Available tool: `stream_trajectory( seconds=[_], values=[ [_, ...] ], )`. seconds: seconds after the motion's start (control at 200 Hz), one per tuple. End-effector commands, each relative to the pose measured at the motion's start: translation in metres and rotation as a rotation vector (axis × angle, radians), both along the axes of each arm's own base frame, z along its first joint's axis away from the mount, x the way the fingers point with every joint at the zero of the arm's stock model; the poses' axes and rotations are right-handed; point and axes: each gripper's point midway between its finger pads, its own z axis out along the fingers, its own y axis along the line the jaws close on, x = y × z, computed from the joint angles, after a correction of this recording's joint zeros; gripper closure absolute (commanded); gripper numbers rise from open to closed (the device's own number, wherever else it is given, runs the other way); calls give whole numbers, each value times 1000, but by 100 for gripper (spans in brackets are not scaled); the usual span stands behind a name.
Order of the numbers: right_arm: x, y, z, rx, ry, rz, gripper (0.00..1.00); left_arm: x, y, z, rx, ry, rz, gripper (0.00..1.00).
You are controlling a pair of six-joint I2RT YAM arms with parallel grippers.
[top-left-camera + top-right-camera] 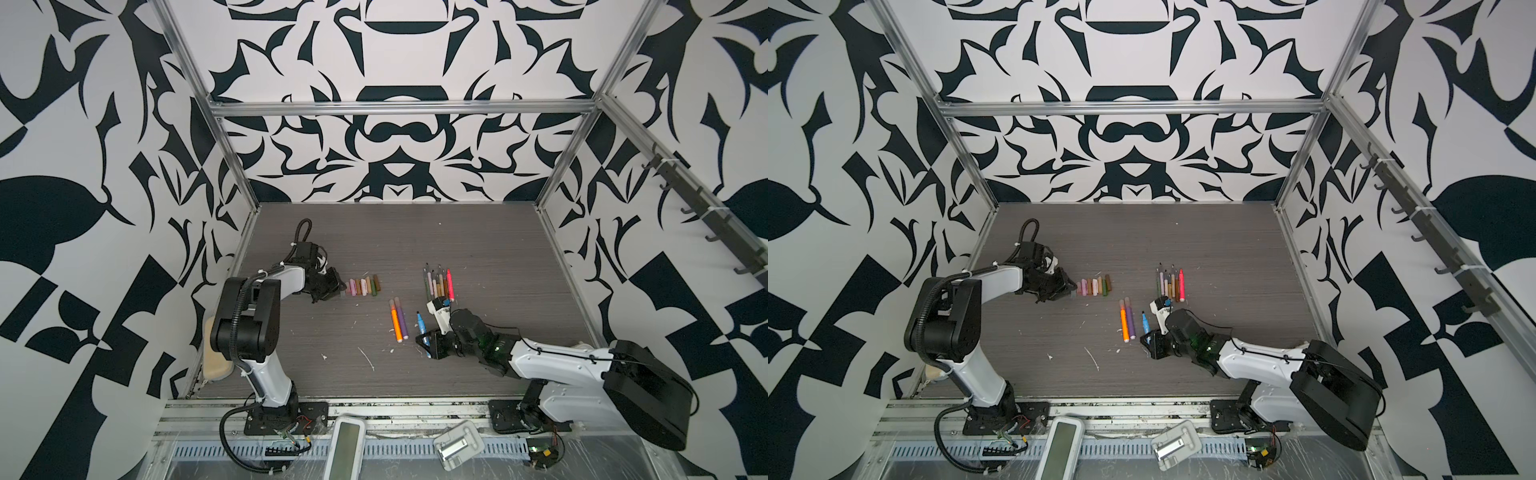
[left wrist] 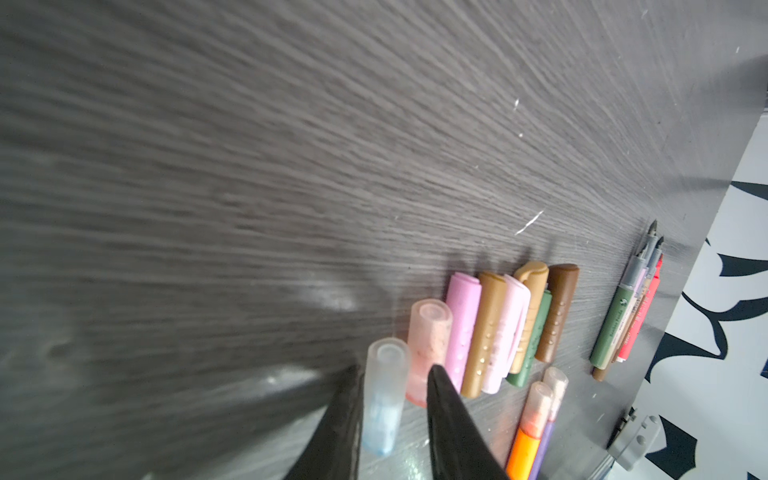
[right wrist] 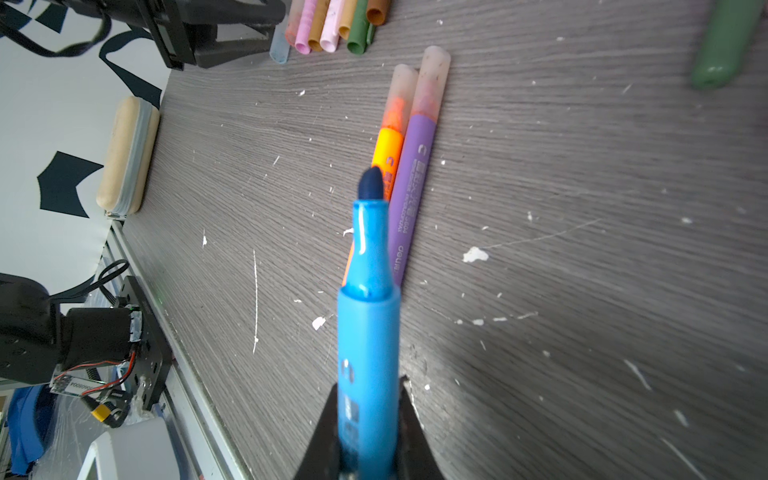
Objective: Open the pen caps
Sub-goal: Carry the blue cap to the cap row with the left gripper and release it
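Now pinching a blue pen (image 3: 368,332) with the right claw (image 3: 368,384), pressed together on the barrel from both sides. Uncapped, with the dark felt tip bare and pointing straight out ahead of that claw. Just past the tip, ahead of the right claw: an orange pen (image 3: 388,153) and a purple pen (image 3: 415,174), side by side and touching, flat on the bench (image 1: 478,241), each wearing a pale translucent cap. Visible in both top views as well, lying close beside the same claw.

Over at the left claw (image 2: 392,370): spread a little, straddling a pale blue-tinted cap (image 2: 384,399). Lying flat between the fingers (image 2: 453,428), with a sliver of gap showing on one side, so not squeezed. Right beside that claw, just past one finger: the row of pen caps (image 2: 498,332), packed side by side and touching. Pinkish translucent nearest the claw, then pink, tan, pale pink, tan over olive, and brown farthest out.

Well apart from the left claw, beyond the far end of that row: a bundle of uncapped pens (image 2: 627,316), bare tips all pointing the same way, barrels pressed close together. Much nearer the right claw, ahead of it and off to the side away from the orange and purple pair.
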Motion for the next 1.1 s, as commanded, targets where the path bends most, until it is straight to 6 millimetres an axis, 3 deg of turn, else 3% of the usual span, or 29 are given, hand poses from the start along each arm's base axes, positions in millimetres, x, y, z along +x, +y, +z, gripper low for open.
stream_trajectory(
  seconds=[0.0,0.56,1.095],
  values=[
    [7,7,14,34,-17,-6,100,4,-1,1,-8,2,4,70],
    [6,7,14,35,-18,-6,100,4,-6,-4,-50,23,7,69],
    [7,6,14,32,-18,-12,100,-4,11,-2,18,35,51,69]
  ],
)
